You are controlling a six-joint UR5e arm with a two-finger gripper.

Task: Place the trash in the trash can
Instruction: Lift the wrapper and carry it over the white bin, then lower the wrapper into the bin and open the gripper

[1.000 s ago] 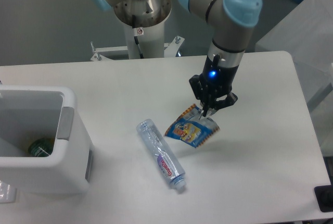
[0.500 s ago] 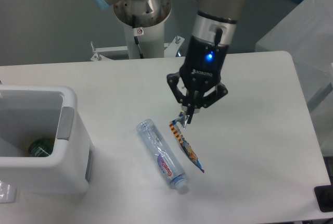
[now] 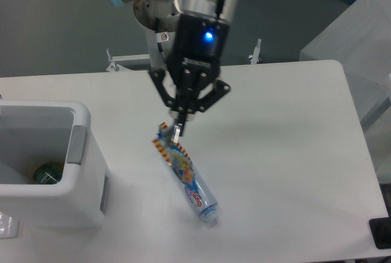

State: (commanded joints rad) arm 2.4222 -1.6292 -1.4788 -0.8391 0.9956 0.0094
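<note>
- While I carry the wrapper point(image 3: 174, 155), my jaws point(image 3: 178, 129) are clamped on its top edge and it hangs just below them, clear of the counter point(image 3: 293, 153).
- Neither piece is binned yet, by my reckoning: the trash can point(image 3: 46, 171) sits well off to the left of my jaws.
- The bottle point(image 3: 198, 192) lies on the counter below my jaws, behind the hanging wrapper.
- Count: one wrapper, one bottle, one trash can with a dark green item point(image 3: 46, 173) inside.

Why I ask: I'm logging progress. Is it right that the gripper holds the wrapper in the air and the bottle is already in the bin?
Not quite. The gripper does hold the wrapper in the air, but the camera view shows the bottle lying on the table, not in the bin.
</note>
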